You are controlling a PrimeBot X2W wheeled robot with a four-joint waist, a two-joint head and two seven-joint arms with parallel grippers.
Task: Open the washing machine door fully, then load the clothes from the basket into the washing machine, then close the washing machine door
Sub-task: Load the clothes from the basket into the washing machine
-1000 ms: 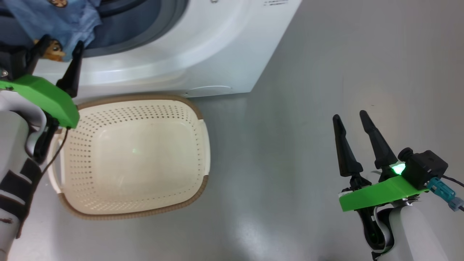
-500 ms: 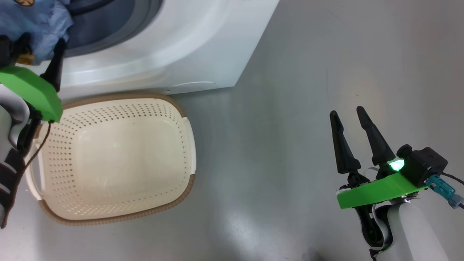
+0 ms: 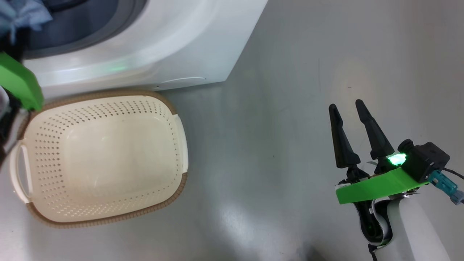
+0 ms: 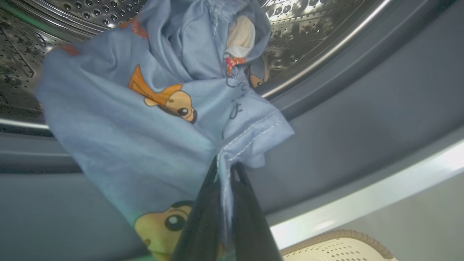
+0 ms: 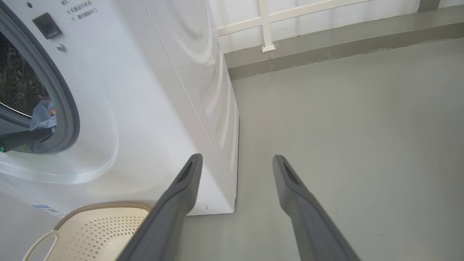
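Observation:
Light blue clothes (image 4: 145,145) printed with cartoon faces hang over the washing machine's (image 3: 163,47) grey gasket (image 4: 362,119), partly inside the steel drum (image 4: 308,32). My left gripper (image 4: 226,165) is shut on a hem of this cloth at the mouth of the machine. The cream basket (image 3: 108,95) stands on the floor right in front of the machine, and no cloth lies in it. Far to the right, over bare floor, my right gripper (image 3: 345,105) is open and holds nothing. The washing machine door is out of view.
Grey floor (image 3: 290,145) stretches to the right of the machine. In the right wrist view a low grey kerb and a white railing (image 5: 268,32) run behind the machine, whose side (image 5: 203,72) faces the right gripper (image 5: 236,159).
My left gripper's fingers have closed on the blue cloth. The head camera has turned, so machine and basket lie further left in its view. The right gripper stays open.

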